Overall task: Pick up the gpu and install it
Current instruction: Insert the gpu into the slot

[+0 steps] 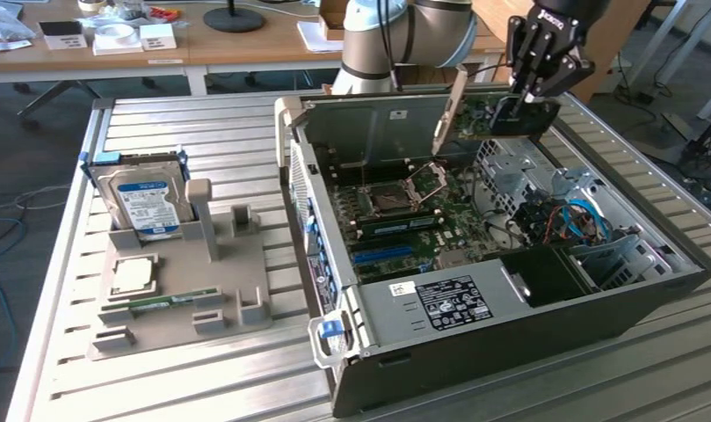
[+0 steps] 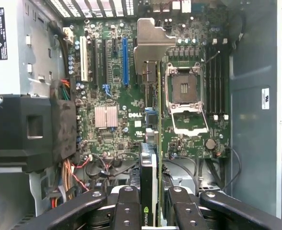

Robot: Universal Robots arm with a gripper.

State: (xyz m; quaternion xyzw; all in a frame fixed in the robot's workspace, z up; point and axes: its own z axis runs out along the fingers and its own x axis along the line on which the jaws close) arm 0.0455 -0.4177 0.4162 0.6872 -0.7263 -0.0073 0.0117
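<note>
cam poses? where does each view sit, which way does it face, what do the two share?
Exterior view: off the arm, raised, looking down across the table at the open PC case; shows the arm and the gripper holding the gpu above the case.
Wrist view: on the wrist, facing into the case at the motherboard; shows the gripper, fingers either side of the edge-on gpu.
Shared: gripper, gpu, motherboard, CPU socket.

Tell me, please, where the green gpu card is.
The green gpu card hangs in the jaws at the exterior view's upper right, above the open dark computer case.
</note>
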